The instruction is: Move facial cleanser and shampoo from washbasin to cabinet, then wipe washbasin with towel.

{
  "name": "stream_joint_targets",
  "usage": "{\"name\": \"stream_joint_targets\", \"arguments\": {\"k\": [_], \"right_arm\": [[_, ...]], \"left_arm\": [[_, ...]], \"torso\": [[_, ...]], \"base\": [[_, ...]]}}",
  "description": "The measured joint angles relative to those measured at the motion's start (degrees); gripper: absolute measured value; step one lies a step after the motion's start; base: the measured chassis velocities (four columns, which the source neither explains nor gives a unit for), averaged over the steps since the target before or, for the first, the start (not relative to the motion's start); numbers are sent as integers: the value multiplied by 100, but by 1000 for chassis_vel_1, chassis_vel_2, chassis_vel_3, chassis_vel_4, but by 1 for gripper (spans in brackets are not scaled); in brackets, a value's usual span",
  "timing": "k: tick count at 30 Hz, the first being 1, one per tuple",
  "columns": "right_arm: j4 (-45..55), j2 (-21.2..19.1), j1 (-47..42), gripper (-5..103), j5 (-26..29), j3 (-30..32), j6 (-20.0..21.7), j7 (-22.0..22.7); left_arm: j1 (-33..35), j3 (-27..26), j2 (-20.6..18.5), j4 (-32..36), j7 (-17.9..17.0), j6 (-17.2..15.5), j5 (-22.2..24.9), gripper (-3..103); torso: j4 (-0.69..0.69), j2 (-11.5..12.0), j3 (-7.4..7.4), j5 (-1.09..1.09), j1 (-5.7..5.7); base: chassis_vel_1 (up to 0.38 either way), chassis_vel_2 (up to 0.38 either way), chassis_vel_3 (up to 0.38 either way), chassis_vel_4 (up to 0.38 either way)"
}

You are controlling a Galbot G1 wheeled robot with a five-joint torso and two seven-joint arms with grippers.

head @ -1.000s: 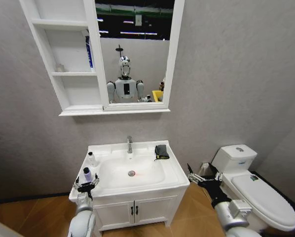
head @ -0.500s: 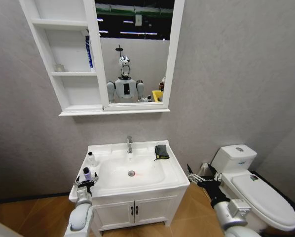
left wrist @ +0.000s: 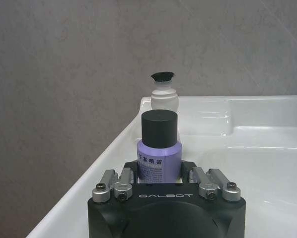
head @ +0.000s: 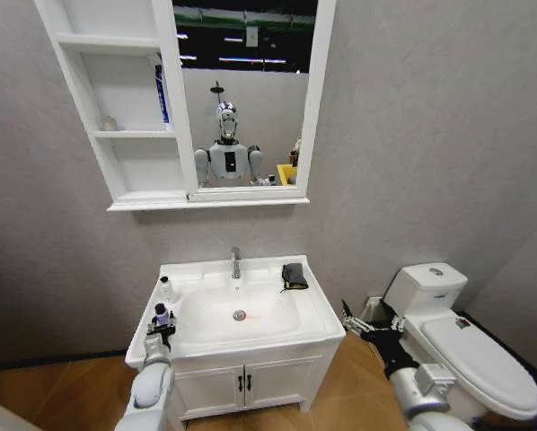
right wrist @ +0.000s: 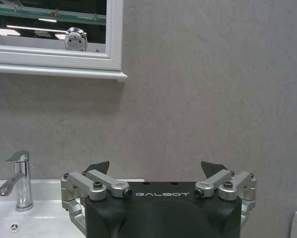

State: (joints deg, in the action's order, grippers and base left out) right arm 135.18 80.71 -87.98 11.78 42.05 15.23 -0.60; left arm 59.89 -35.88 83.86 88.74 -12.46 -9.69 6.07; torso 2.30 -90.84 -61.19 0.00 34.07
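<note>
Head view looks down on the washbasin (head: 315,310), a white sink top under a wall-hung cabinet (head: 125,108) joined to a mirror (head: 246,90). The left gripper (head: 159,328) sits at the washbasin's front left corner, and in the left wrist view its fingers (left wrist: 119,179) close on either side of a purple bottle (left wrist: 159,156) with a black cap, pinching its lower body. Just behind that bottle, further along the washbasin's left rim, stands a white bottle (left wrist: 164,97) with a dark top; it also shows in the head view (head: 166,289), apart from the gripper. The towel (head: 294,276) lies folded on the back right corner of the washbasin, to the right of the tap (head: 236,262). A blue item (head: 162,93) stands upright on the cabinet's middle shelf, against the mirror frame. The right gripper (head: 356,323) hangs off the washbasin's right side, between it and the toilet (head: 462,346); in the right wrist view its fingers (right wrist: 100,168) are spread wide with nothing between them, facing the grey wall (right wrist: 203,89) with the tap (right wrist: 19,179) off to one side.
</note>
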Motion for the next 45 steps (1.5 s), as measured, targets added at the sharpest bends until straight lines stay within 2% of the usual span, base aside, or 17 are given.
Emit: {"name": "stream_joint_targets", "arguments": {"k": [6,9,10,12,13,15,16,17,20,21,24,26,29,32,34,41,45], "right_arm": [[-3,22,-9,100,-33,-30,-9,53],[-12,31,-6,100,-75,-50,-9,63],[-12,31,-6,100,-75,-50,-9,63],[-11,39,-6,100,-81,-55,-7,63],[-11,39,-6,100,-81,-55,-7,63],[-10,38,-1,100,-82,-62,4,63],[-9,29,19,100,-90,-76,20,63],[-9,29,19,100,-90,-76,20,63],[31,26,20,100,-109,-93,49,63],[31,26,20,100,-109,-93,49,63],[96,48,-58,100,-155,-91,69,64],[101,54,-68,100,-161,-89,67,64],[121,79,-134,100,-183,-72,53,64],[122,85,-143,100,-189,-67,48,64],[127,98,-142,100,-202,-66,43,64],[170,89,-161,100,-215,-39,44,69],[172,73,-196,100,-215,-2,41,75]], "left_arm": [[239,-29,-75,514,-149,-64,47,43],[664,-30,-560,1909,-509,-516,499,43],[664,-30,-560,1909,-509,-516,499,43],[786,-51,-1072,2716,-729,-988,1053,43],[786,-51,-1072,2716,-729,-988,1053,43],[743,-52,-1524,3273,-942,-1442,1621,43],[495,-21,-2031,3806,-1167,-1978,2359,43],[495,-21,-2031,3806,-1167,-1978,2359,43],[-126,62,-2808,4156,-1434,-2487,3490,43],[-126,62,-2808,4156,-1434,-2487,3490,43],[-1103,275,-3638,3874,-1693,-2710,4413,43],[-1239,308,-3727,3815,-1706,-2722,4479,43],[-2266,690,-4205,3339,-1767,-2823,4994,43],[-2557,830,-4289,3185,-1794,-2843,5129,43],[-3430,1277,-4386,2703,-1825,-2872,5383,43],[-4561,1956,-4236,1915,-1829,-2897,5542,43],[-5584,2729,-4002,736,-1568,-2960,5436,43]], "torso": [[0,0,0,-1,0],[-1,-1,0,0,0],[-1,-1,0,0,0],[-3,-1,1,-2,-2],[-3,-1,1,-2,-2],[-4,-1,1,-1,-2],[0,-1,1,0,-2],[0,-1,1,0,-2],[0,-1,1,-2,-1],[0,-1,1,-2,-1],[0,-1,0,-3,-1],[1,-1,0,-1,-1],[0,-1,0,-2,0],[0,-1,0,0,0],[0,0,0,0,0],[-1,0,0,0,0],[-1,1,-1,-1,1]], "base": [[0,0,0,0],[0,0,0,0],[0,0,0,0],[0,0,0,0],[0,0,0,0],[0,0,0,0],[0,0,0,0],[0,0,0,0],[0,0,0,0],[0,0,0,0],[0,0,0,0],[0,0,0,0],[0,0,0,0],[0,0,0,0],[0,0,0,0],[0,0,0,0],[0,0,0,0]]}}
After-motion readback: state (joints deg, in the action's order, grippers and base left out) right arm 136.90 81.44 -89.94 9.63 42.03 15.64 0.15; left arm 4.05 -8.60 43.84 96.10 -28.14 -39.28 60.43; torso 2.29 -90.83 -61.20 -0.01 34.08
